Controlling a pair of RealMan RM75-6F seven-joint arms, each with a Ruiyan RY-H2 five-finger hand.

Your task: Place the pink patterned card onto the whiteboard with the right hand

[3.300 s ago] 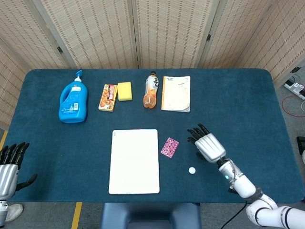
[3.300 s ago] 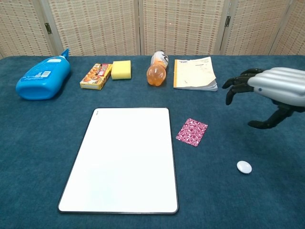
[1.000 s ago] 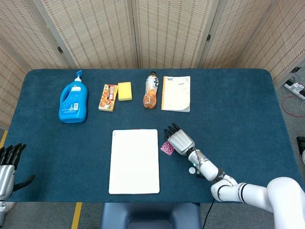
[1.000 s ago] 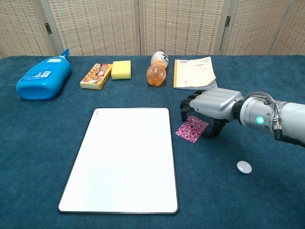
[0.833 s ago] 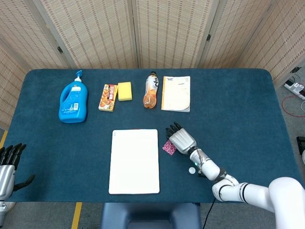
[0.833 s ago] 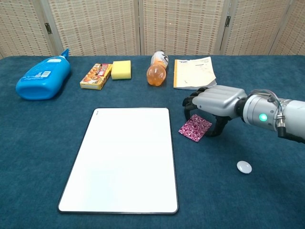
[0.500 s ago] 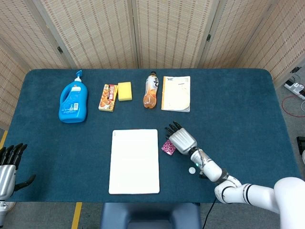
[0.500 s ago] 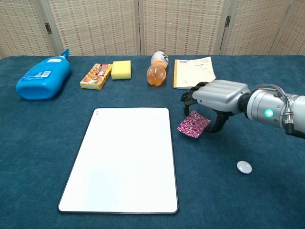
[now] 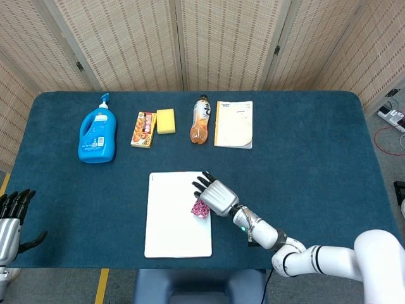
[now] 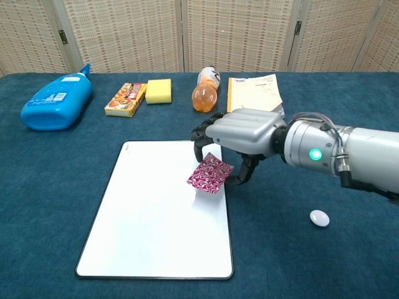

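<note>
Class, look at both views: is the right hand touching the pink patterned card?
Touching. In the chest view the right hand pinches the pink patterned card's upper edge between its fingers, over the whiteboard.

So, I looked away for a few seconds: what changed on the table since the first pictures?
The right hand came in from the right, took hold of the pink patterned card beside the whiteboard, and carried it left; it now holds the card tilted over the board's right side. The left hand, bottles and notebook stayed put.
</note>
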